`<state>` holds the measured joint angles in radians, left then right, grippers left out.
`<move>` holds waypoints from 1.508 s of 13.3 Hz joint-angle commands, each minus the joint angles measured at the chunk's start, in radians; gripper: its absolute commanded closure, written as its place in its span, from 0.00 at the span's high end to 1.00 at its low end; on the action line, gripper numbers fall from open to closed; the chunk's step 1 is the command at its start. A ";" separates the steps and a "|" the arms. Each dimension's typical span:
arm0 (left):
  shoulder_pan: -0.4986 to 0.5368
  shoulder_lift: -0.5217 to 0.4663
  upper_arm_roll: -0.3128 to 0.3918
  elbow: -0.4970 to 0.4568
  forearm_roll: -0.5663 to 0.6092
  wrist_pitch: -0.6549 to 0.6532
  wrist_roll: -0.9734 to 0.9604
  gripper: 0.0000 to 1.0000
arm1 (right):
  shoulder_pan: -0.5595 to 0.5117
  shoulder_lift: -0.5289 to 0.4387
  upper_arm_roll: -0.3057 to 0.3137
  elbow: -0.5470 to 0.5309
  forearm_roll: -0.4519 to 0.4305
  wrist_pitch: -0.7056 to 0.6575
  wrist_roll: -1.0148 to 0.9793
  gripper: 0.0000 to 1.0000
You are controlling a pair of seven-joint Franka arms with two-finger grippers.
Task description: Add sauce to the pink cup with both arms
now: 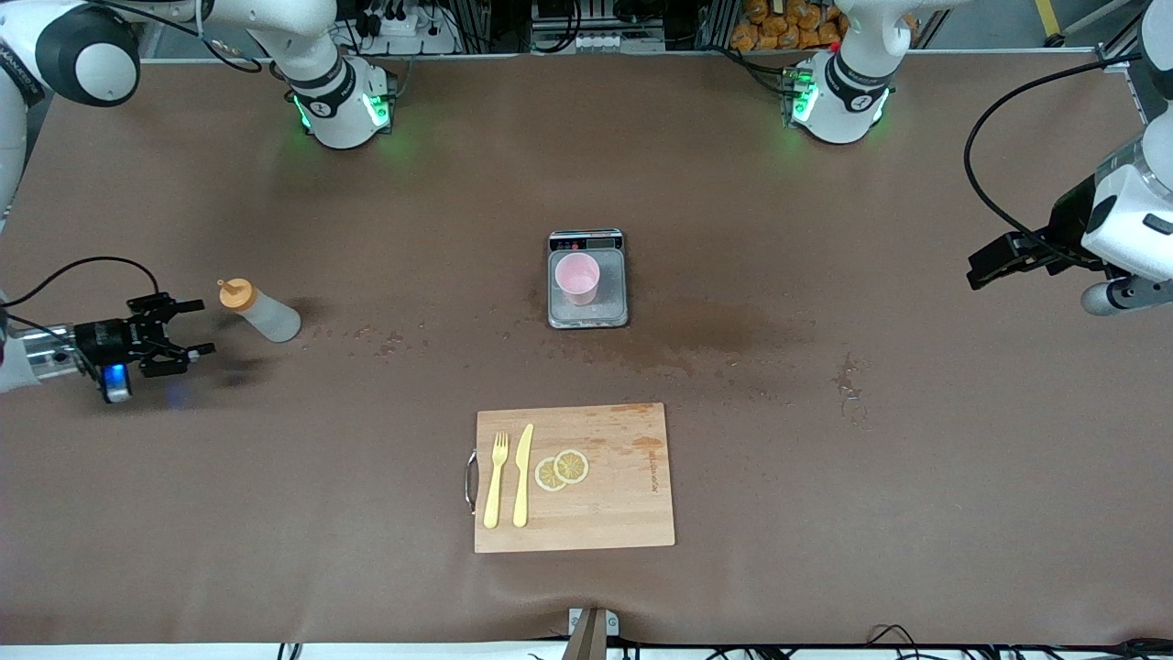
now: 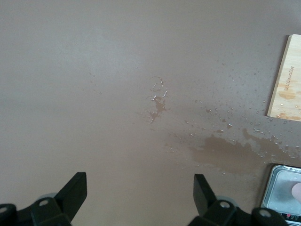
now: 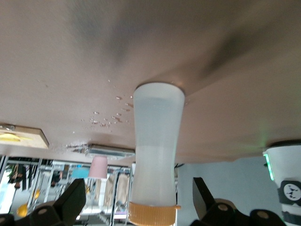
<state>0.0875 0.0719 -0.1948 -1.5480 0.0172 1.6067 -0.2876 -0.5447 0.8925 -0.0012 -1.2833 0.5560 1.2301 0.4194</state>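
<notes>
The front view looks down from high across the surface [image 1: 825, 477], facing both arm bases and taking in its whole spread. The left wrist view looks down from well above a wet patch, catching corners of the cutting board [image 2: 288, 80] and scale [image 2: 282, 190] — both also in the front view. The right wrist view sits low and close to the sauce bottle [image 3: 155, 146], aimed level toward the pink cup [image 3: 99, 167].
</notes>
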 commanded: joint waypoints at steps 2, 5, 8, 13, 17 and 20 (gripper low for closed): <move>0.005 -0.006 0.003 0.000 -0.017 0.001 0.008 1.00 | -0.005 -0.012 0.024 0.119 -0.085 -0.023 0.053 1.00; 0.005 -0.006 0.003 0.002 -0.017 0.001 0.008 1.00 | 0.052 -0.055 0.024 0.174 -0.169 -0.024 0.050 1.00; 0.005 -0.007 0.003 0.002 -0.014 -0.001 0.019 1.00 | 0.066 -0.104 0.039 0.185 -0.169 -0.023 0.044 1.00; 0.020 -0.007 0.003 0.003 -0.011 -0.002 0.039 1.00 | 0.201 -0.253 0.063 0.183 -0.304 -0.021 0.042 1.00; 0.020 -0.007 0.003 0.003 -0.011 -0.004 0.039 1.00 | 0.287 -0.357 0.067 0.180 -0.367 -0.003 0.003 1.00; 0.020 -0.007 0.003 0.003 -0.011 -0.004 0.039 1.00 | 0.357 -0.461 0.072 0.147 -0.378 0.022 -0.070 1.00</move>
<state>0.1031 0.0719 -0.1921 -1.5467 0.0172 1.6067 -0.2692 -0.2232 0.5197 0.0698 -1.0787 0.2106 1.2281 0.3857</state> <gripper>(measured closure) 0.000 0.000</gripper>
